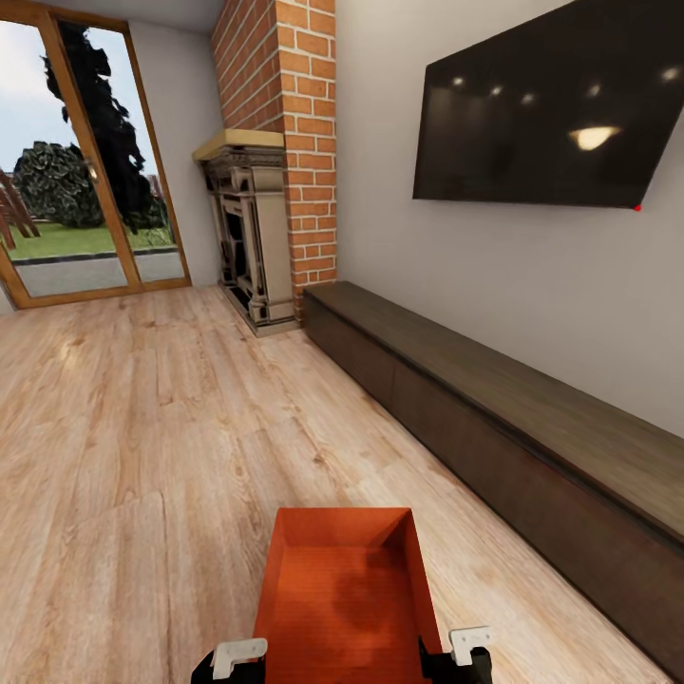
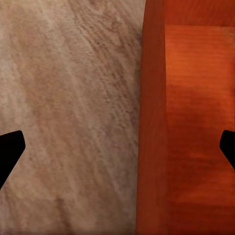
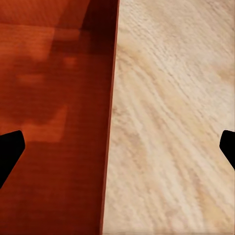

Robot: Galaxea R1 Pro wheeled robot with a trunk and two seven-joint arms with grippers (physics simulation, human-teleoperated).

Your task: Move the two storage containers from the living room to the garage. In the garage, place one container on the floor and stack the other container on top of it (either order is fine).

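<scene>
One orange-red open-top storage container (image 1: 347, 594) sits low in the head view on the living room's light wood planks (image 1: 142, 456). My left gripper (image 1: 228, 662) is at its left wall and my right gripper (image 1: 467, 651) at its right wall. In the left wrist view the left gripper (image 2: 117, 149) is open, its black fingertips (image 2: 10, 152) straddling the container's wall (image 2: 152, 122). The right gripper (image 3: 117, 149) is open too, astride the opposite wall (image 3: 108, 147), with one fingertip (image 3: 10, 152) over the box's inside. The garage is out of view.
A long dark low cabinet (image 1: 532, 427) runs along the right wall under a black TV (image 1: 551, 104). The red brick fireplace (image 1: 271, 190) stands ahead, with glass doors (image 1: 76, 161) at far left. Open plank floor stretches ahead and left.
</scene>
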